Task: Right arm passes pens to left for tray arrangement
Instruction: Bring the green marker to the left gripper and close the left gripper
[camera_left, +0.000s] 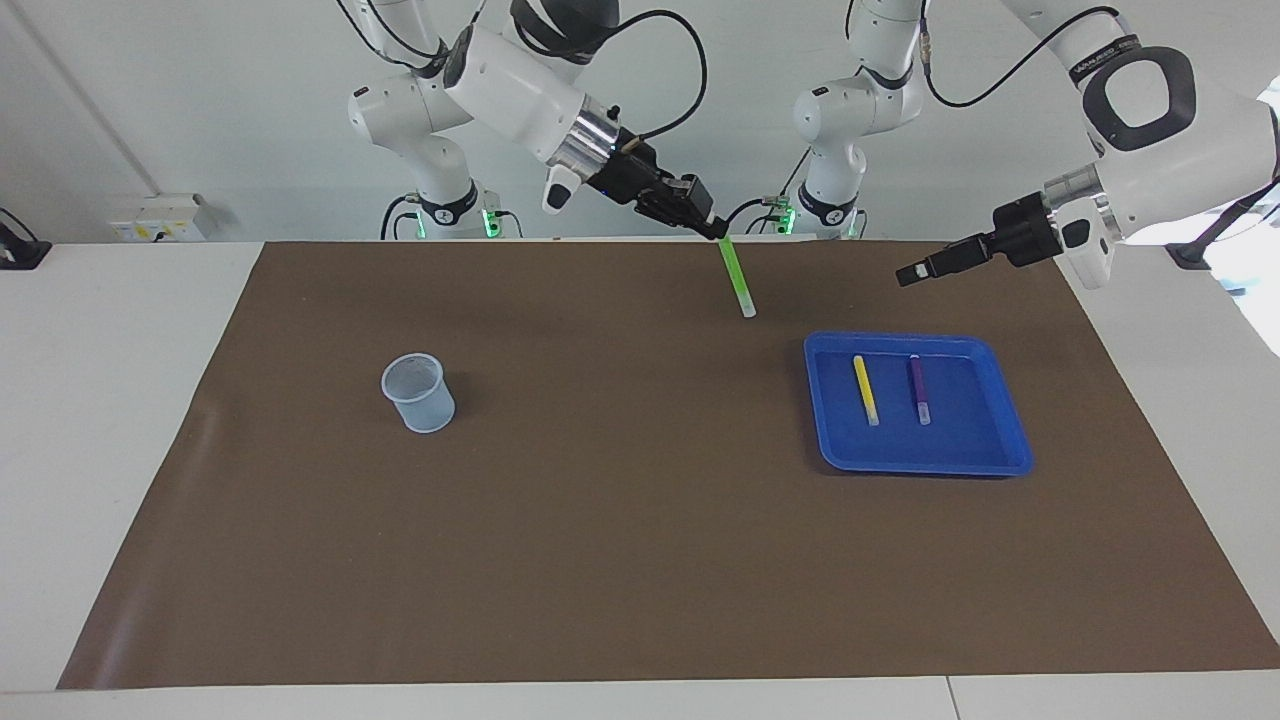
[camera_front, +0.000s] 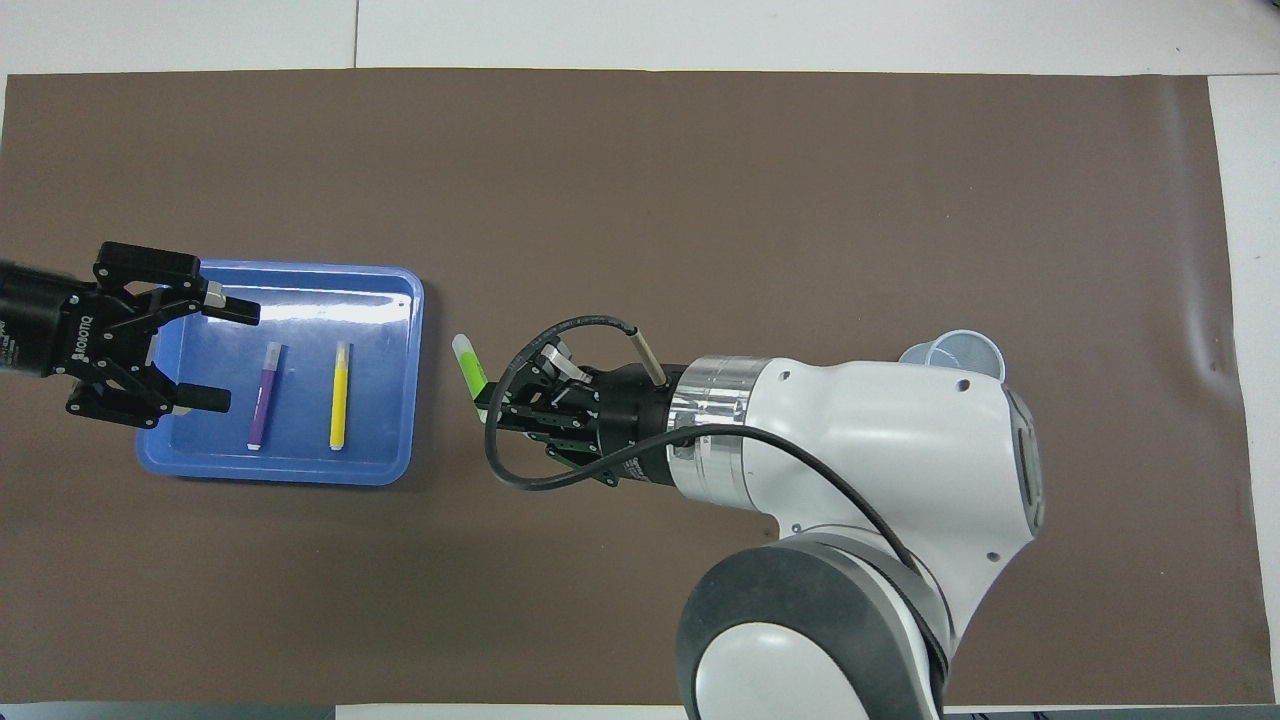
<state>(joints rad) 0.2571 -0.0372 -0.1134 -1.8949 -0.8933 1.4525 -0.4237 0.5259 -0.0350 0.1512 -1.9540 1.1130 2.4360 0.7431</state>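
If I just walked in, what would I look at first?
Probably the bright green pen, dangling from the shut right gripper high over the middle of the brown mat. Next, the blue tray toward the left arm's end of the table, with a yellow pen and a purple pen lying side by side in it. The open left gripper hangs above the tray.
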